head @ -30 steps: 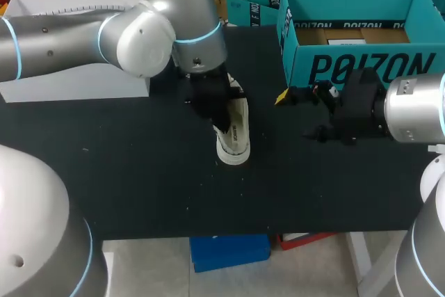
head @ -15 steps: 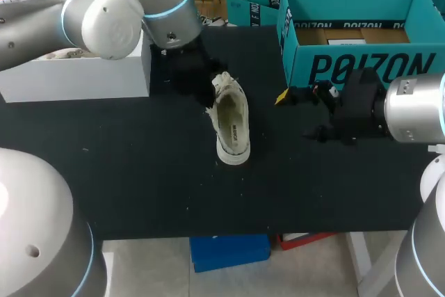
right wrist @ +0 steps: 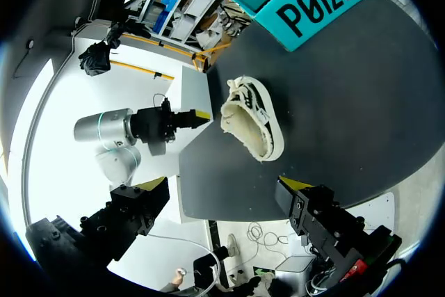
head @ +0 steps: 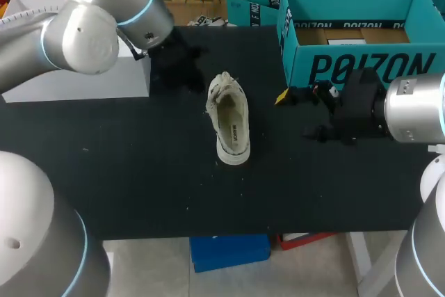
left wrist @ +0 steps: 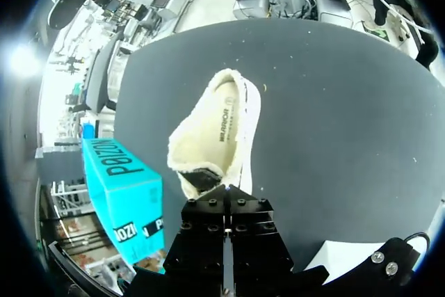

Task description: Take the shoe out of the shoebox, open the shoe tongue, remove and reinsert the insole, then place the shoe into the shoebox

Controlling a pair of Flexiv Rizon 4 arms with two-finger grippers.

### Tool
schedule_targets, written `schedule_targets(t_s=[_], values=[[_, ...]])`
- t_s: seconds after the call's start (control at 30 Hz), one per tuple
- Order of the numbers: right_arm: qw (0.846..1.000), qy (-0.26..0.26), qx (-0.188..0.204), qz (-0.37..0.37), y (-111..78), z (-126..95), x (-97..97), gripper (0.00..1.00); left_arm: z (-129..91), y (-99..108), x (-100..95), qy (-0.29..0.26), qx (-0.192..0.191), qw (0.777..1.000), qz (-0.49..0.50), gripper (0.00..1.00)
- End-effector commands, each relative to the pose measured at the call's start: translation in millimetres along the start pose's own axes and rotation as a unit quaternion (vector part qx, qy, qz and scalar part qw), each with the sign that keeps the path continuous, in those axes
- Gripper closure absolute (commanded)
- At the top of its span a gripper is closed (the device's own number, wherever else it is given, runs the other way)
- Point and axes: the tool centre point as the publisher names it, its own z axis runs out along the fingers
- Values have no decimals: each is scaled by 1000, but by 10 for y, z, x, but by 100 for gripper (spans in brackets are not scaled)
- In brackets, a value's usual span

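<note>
Black table [head: 139, 172], shoe [head: 231, 119] mid-surface; shoebox [head: 361, 67] at far edge

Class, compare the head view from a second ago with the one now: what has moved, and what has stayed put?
The left gripper has drawn back from the shoe toward the table's far left. It was down at the shoe's opening and is now clear of it, shut and holding nothing. The shoe lies where it was, opening upward. The right gripper, open, and the shoebox have not moved.
</note>
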Motion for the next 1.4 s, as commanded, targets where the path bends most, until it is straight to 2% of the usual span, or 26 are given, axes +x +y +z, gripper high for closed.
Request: schedule_targets(t_s=[0.03,0.17,0.47,0.6,0.8,0.93,1.1,1.23,1.4], values=[[1000,0,0,0,-1,7,2,0,173,116,-74,-10,2,1000,-1,100],[1000,0,0,0,-1,7,2,0,295,148,-163,-13,11,1000,-3,100],[1000,0,0,0,-1,7,2,0,504,42,-270,-15,40,999,10,100],[1000,0,0,0,-1,7,2,0,526,-63,-240,-16,50,999,15,100],[1000,0,0,0,-1,7,2,0,634,-191,-92,3,70,997,13,100],[1000,0,0,0,-1,7,2,0,591,-249,7,8,77,997,20,100],[1000,0,0,0,-1,7,2,0,324,-232,53,5,64,998,29,100],[1000,0,0,0,-1,7,2,0,186,-153,-8,-4,51,998,32,100],[1000,0,0,0,-1,7,2,0,232,-81,-164,-8,49,998,36,100]])
